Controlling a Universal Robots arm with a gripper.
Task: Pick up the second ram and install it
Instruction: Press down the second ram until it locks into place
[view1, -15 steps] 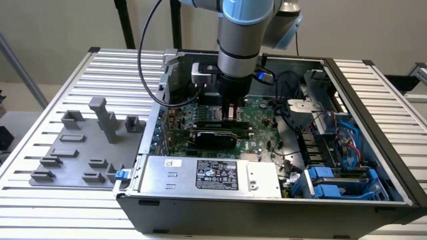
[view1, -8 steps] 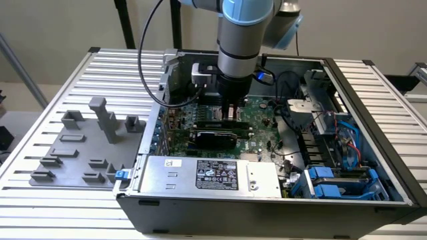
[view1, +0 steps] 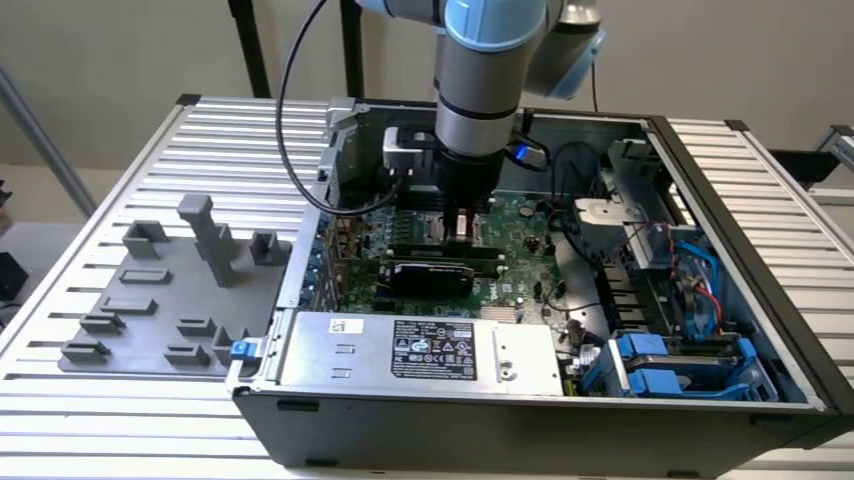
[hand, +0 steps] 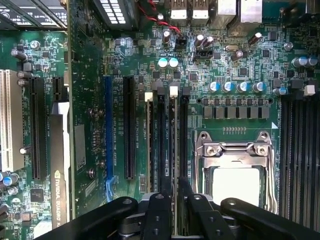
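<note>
Over the board: gripper (hand: 172, 200) sits low inside the open PC case (view1: 747, 250) on the table (view1: 80, 230), right above the memory slots (hand: 170, 145) beside the CPU socket (hand: 235, 170).
Grip: fingers (hand: 159, 215) drawn close, pinching the ram (hand: 172, 150), a slim strip seen edge-on, standing upright in line with a slot.
Stage: my read, seating is under way; whether the ram is fully down I cannot tell.
Doing it well: keep the strip square to the slot, press straight down and evenly, no twist, so both end latches (hand: 173, 91) can close.
Hidden: near end of the ram sits behind the fingers; its chips do not show from this angle.
Hard to make out: in the exterior view the arm (view1: 481, 90) covers the slots, and the gray fixture (view1: 167, 300) on that view's left looks bare of strips.
</note>
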